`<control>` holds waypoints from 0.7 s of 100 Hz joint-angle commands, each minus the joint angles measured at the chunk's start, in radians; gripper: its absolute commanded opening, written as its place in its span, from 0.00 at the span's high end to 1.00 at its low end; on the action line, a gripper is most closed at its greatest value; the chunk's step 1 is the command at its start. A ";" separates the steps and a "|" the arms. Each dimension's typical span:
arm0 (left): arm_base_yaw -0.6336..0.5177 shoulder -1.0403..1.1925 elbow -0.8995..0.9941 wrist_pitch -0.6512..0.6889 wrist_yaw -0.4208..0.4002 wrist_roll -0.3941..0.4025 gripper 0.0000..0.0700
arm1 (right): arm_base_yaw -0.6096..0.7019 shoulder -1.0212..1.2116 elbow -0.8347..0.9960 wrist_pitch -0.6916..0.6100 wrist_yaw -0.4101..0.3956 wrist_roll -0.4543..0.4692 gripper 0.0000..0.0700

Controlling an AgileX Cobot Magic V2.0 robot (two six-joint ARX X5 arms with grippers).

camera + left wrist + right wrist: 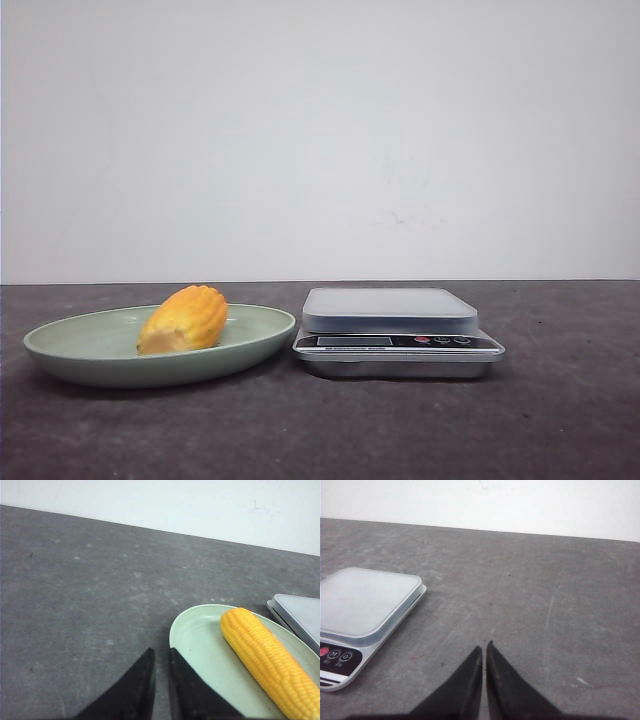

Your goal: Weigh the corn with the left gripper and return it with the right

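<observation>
The corn, a yellow-orange cob, lies in a pale green plate at the table's left. A silver kitchen scale with a flat pale platform stands just right of the plate. In the left wrist view the corn lies in the plate, and my left gripper is shut and empty over the table just beside the plate's rim. In the right wrist view my right gripper is shut and empty above bare table, with the scale off to one side. Neither gripper shows in the front view.
The table is dark grey and ends at a plain white wall behind. The scale's corner also shows in the left wrist view beside the plate.
</observation>
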 commanded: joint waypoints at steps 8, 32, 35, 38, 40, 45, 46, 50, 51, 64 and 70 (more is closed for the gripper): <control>0.001 -0.002 -0.018 -0.003 -0.001 -0.001 1.00 | 0.000 -0.001 -0.002 0.047 -0.027 0.091 0.99; 0.001 -0.002 -0.010 0.044 0.007 -0.121 1.00 | 0.000 -0.001 -0.002 0.136 -0.023 0.212 0.99; 0.001 -0.002 -0.008 0.045 0.012 -0.144 1.00 | 0.000 -0.001 -0.002 0.138 -0.023 0.221 0.99; 0.001 -0.002 -0.008 0.045 0.020 -0.161 1.00 | 0.000 -0.001 -0.002 0.138 -0.024 0.228 0.99; 0.001 -0.002 -0.008 0.042 0.024 -0.169 1.00 | 0.000 -0.001 -0.002 0.138 -0.025 0.232 0.99; 0.001 -0.002 -0.008 0.037 0.026 -0.179 1.00 | 0.000 -0.001 -0.002 0.138 -0.029 0.265 0.99; 0.001 -0.002 -0.008 0.038 0.026 -0.179 1.00 | 0.000 -0.001 -0.002 0.138 -0.029 0.275 0.99; 0.001 -0.002 -0.006 0.041 0.026 -0.189 1.00 | 0.000 -0.001 0.002 0.140 -0.032 0.323 0.99; 0.001 -0.002 -0.005 0.042 0.026 -0.197 1.00 | 0.000 -0.001 0.003 0.140 -0.033 0.337 0.99; 0.001 -0.001 0.064 0.033 0.042 -0.283 1.00 | 0.000 -0.001 0.059 0.132 -0.075 0.475 0.99; 0.001 0.010 0.135 -0.009 0.063 -0.274 0.99 | 0.000 0.000 0.113 0.108 -0.109 0.477 0.99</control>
